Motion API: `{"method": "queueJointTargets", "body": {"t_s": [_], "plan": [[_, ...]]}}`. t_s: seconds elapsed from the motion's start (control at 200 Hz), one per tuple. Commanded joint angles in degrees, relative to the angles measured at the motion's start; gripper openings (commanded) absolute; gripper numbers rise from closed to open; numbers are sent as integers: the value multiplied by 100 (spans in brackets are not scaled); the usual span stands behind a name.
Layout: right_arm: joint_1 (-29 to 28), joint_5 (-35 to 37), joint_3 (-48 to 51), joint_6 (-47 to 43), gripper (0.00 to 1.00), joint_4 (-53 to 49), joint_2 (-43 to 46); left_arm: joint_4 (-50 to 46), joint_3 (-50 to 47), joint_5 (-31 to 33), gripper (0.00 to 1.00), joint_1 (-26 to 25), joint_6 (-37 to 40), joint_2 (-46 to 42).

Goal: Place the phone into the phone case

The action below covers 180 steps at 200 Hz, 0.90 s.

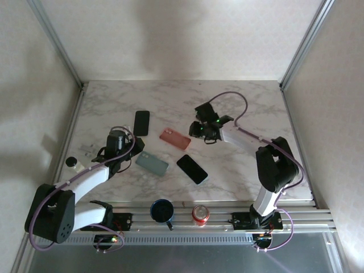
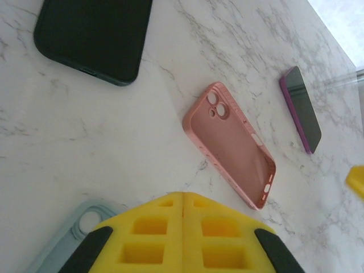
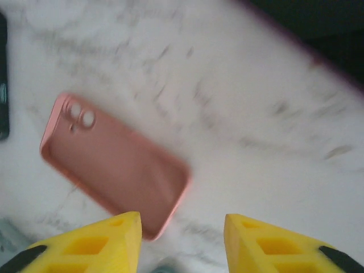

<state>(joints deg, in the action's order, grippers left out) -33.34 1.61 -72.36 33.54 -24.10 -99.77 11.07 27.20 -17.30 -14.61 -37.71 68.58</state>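
We hold the right claw (image 3: pixel 182 226) parted and empty near the pink case (image 3: pixel 114 165), the left claw (image 2: pixel 182 205) clenched; a careless descent could shove the case.

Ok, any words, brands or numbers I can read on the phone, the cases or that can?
None can be read.
The pink case, the pale teal case and the black slab show no print.
The phone shows a blank dark screen.
The red can shows its top; any label is too small to tell.
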Motion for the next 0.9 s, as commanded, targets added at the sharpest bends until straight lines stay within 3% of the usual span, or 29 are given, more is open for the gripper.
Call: {"method": "queueJointTargets", "body": {"t_s": [0.0, 0.18, 0.345, 0.661, 0.896], "plan": [[398, 224, -386, -1030, 46, -428, -103, 331, 71, 56, 5, -163, 97, 139], [997, 105, -922, -1678, 57, -467, -526, 482, 441, -69, 8, -200, 87, 660], [1480, -194, -1575, -2055, 69, -525, -1120, 711, 548, -150, 17, -209, -121, 861], [1812, -694, -3358, -2637, 85, -1310, -2643, 498, 811, 10, 19, -218, -149, 894], [1854, -971, -3874, -2722, 91, -1546, -3193, 370, 792, 130, 21, -218, -128, 901]]}}
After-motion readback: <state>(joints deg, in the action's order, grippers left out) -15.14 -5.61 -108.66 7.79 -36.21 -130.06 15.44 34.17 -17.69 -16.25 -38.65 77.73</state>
